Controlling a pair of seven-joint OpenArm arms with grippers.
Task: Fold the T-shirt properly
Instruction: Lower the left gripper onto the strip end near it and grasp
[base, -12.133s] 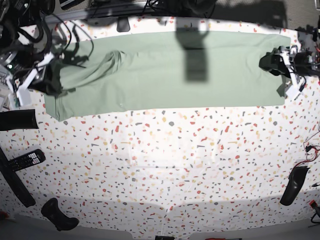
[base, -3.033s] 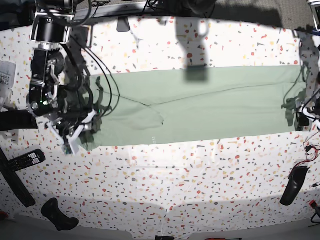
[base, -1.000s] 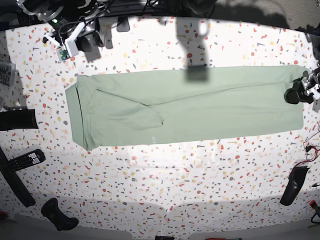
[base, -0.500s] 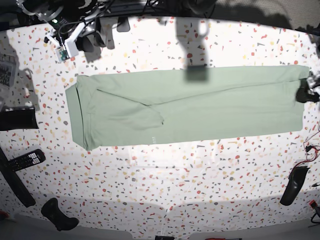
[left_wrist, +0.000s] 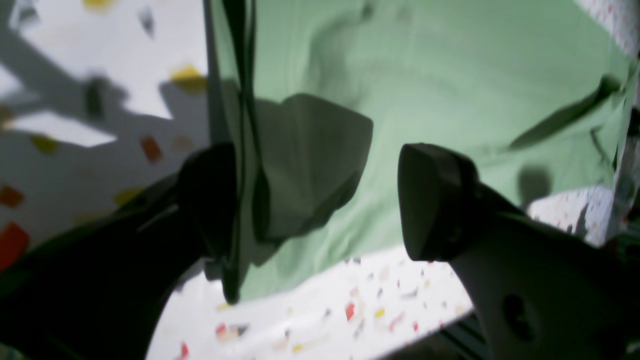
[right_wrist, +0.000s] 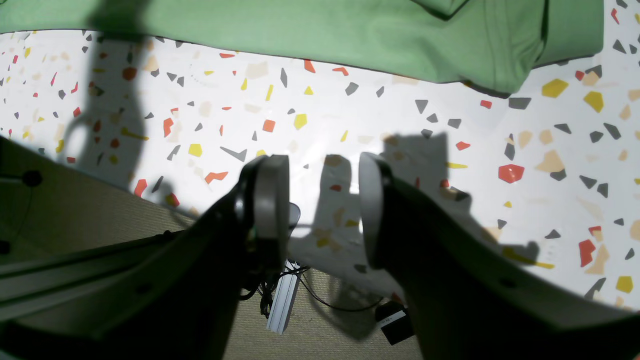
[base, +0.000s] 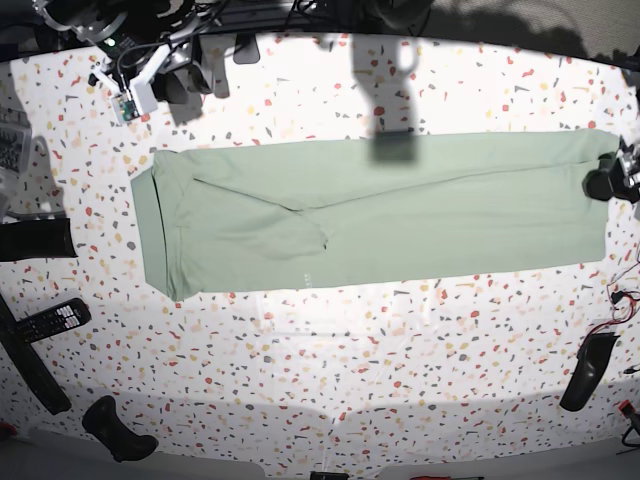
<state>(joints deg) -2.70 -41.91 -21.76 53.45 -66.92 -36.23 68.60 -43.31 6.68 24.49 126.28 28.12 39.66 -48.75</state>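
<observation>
The T-shirt (base: 370, 215) lies stretched across the speckled table (base: 330, 370). The left gripper (left_wrist: 320, 200) sits at its right hem, fingers apart around a fold. The right gripper (right_wrist: 322, 205) hangs at the far left with fingers apart, holding nothing.

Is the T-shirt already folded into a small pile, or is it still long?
Still long: the T-shirt lies flat in a long band across the table, folded lengthwise only.

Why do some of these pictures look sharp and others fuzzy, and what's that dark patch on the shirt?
Left wrist view: close-up blur, the T-shirt and left gripper soft-edged. Right wrist view: crisp, hard shadows on the table. Base view: edges bowed by the lens, a blocky shadow across the T-shirt's top edge.
</observation>
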